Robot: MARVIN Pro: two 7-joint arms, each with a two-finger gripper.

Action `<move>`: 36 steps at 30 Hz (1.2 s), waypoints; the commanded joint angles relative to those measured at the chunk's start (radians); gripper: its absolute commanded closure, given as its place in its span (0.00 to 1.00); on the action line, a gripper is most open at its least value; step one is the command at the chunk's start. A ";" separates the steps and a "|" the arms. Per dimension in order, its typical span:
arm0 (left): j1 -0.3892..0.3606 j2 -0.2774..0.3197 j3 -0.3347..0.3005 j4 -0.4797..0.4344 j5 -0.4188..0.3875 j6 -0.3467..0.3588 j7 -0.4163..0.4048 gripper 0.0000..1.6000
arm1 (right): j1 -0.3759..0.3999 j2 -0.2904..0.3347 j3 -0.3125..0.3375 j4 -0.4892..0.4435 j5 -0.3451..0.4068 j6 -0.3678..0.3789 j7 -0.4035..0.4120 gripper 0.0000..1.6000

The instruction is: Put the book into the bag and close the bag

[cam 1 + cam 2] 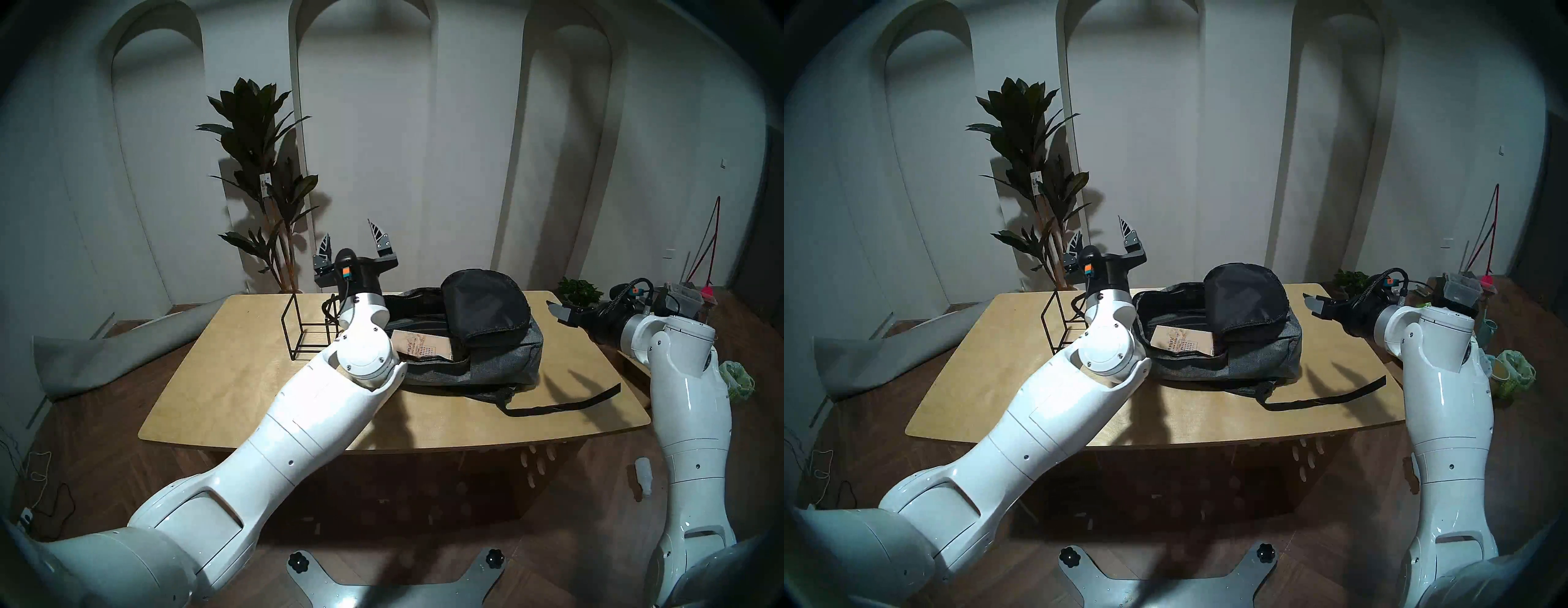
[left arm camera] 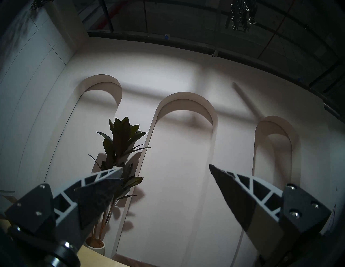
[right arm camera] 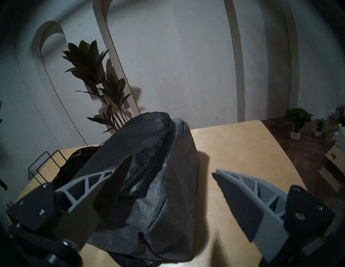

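Note:
The grey bag lies open on the wooden table, its black-lined flap folded up and over to the right. The beige book lies inside the opening, its right end under the flap; it also shows in the head stereo right view. My left gripper is open and empty, raised and pointing upward behind the bag's left end. My right gripper is open and empty, hovering just right of the bag. In the right wrist view the right gripper faces the bag's end.
A black wire-frame stand stands on the table left of the bag, close to my left wrist. A black strap trails from the bag toward the table's front right. A tall plant stands behind the table; clutter sits on the floor at right.

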State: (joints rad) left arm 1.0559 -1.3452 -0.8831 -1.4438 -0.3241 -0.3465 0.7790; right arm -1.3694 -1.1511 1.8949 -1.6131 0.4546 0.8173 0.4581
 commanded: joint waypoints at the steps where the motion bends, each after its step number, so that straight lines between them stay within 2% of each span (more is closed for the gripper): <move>1: 0.034 0.121 -0.022 -0.107 -0.017 0.036 -0.075 0.00 | 0.009 -0.026 -0.002 -0.002 0.013 0.006 -0.005 0.00; 7: 0.074 0.197 -0.036 -0.194 -0.056 0.084 -0.151 0.00 | 0.019 -0.054 -0.008 0.000 0.025 0.014 -0.016 0.00; 9: 0.077 0.196 -0.042 -0.196 -0.059 0.088 -0.158 0.00 | 0.024 -0.058 -0.008 -0.004 0.028 0.014 -0.017 0.00; 10: 0.093 0.234 -0.047 -0.235 -0.078 0.110 -0.189 0.00 | 0.036 -0.067 -0.002 -0.011 0.038 0.018 -0.020 0.00; 22: 0.161 0.365 -0.085 -0.384 -0.210 0.238 -0.354 0.00 | 0.074 -0.103 0.036 -0.027 0.075 0.037 -0.048 0.00; 28: 0.199 0.456 -0.135 -0.480 -0.372 0.366 -0.462 0.00 | 0.095 -0.142 0.049 -0.015 0.092 0.055 -0.084 0.00; 29: 0.204 0.457 -0.152 -0.490 -0.406 0.370 -0.470 0.00 | 0.100 -0.150 0.050 -0.012 0.096 0.058 -0.089 0.00; 30: 0.204 0.457 -0.152 -0.490 -0.406 0.370 -0.470 0.00 | 0.100 -0.150 0.050 -0.012 0.096 0.058 -0.089 0.00; 31: 0.211 0.473 -0.174 -0.509 -0.463 0.399 -0.504 0.00 | 0.107 -0.161 0.052 -0.007 0.101 0.061 -0.097 0.00; 36: 0.223 0.520 -0.211 -0.535 -0.589 0.505 -0.566 0.00 | 0.133 -0.194 0.051 0.002 0.104 0.076 -0.138 0.00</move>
State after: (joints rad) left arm 1.2734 -0.9027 -1.0357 -1.9218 -0.7865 0.0742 0.2818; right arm -1.2905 -1.2962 1.9451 -1.6061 0.5436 0.8877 0.3510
